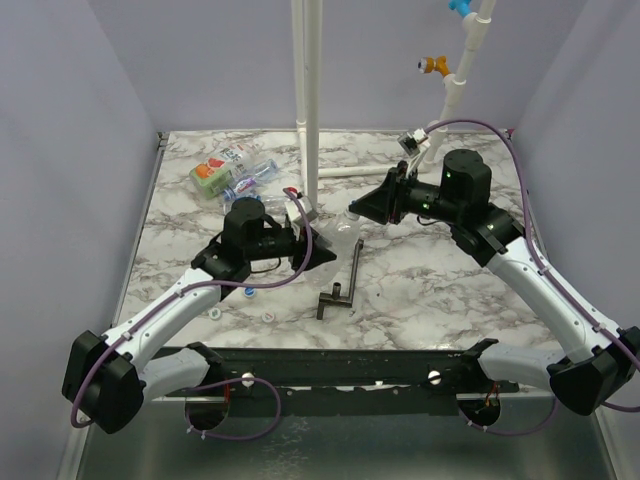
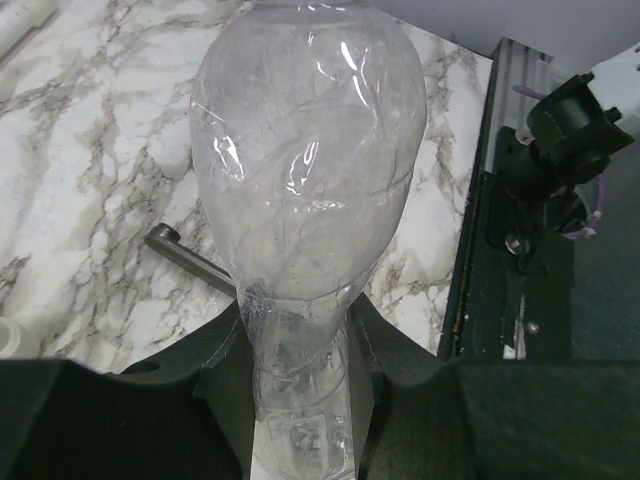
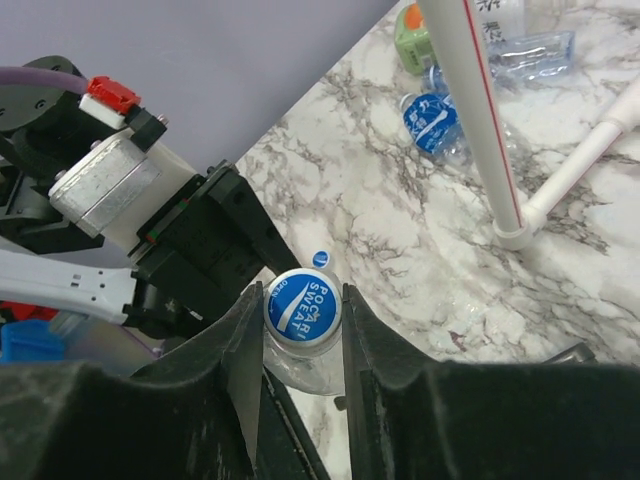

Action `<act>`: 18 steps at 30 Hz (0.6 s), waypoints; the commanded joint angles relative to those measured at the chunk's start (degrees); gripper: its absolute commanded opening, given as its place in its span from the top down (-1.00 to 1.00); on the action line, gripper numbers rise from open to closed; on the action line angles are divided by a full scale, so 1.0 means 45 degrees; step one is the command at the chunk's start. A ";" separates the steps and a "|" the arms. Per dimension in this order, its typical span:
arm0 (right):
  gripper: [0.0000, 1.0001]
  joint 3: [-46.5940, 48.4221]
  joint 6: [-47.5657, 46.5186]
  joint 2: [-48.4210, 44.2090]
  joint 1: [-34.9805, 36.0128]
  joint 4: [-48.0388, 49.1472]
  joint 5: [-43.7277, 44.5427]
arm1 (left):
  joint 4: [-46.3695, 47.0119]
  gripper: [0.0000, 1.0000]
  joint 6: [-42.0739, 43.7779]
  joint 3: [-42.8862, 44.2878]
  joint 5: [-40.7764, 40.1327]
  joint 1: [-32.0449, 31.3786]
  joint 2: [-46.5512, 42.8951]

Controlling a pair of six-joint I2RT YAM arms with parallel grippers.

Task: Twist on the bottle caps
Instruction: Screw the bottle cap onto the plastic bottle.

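A clear unlabelled bottle is held upright above the table between my two arms. My left gripper is shut on its narrow waist, its fingers pressing both sides; from above it shows as left gripper on the bottle. A blue Pocari Sweat cap sits on the bottle's mouth, and my right gripper is shut on it, both jaws touching its rim. The same right gripper faces the left one. Loose caps lie on the table: a blue cap and two white caps.
A black T-shaped tool lies just in front of the held bottle. More bottles lie at the back left, one with a blue label. A tall white pipe stands behind. A black rail runs along the near edge.
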 commanded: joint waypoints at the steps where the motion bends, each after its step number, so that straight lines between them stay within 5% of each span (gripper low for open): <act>1: 0.53 0.0226 0.0229 0.0186 0.0088 -0.0827 0.0853 | 0.0015 1.00 0.0329 0.0725 -0.2525 -0.0195 0.0172; 6: 0.75 0.0627 0.0866 0.0793 0.0093 -0.2124 0.1991 | 0.0108 1.00 0.1198 0.1148 -0.6098 -0.1315 0.0253; 18: 0.82 0.2576 0.3322 0.2814 0.0146 -0.5607 0.5167 | 0.1047 1.00 0.2041 0.2807 -1.4735 -0.4661 0.2014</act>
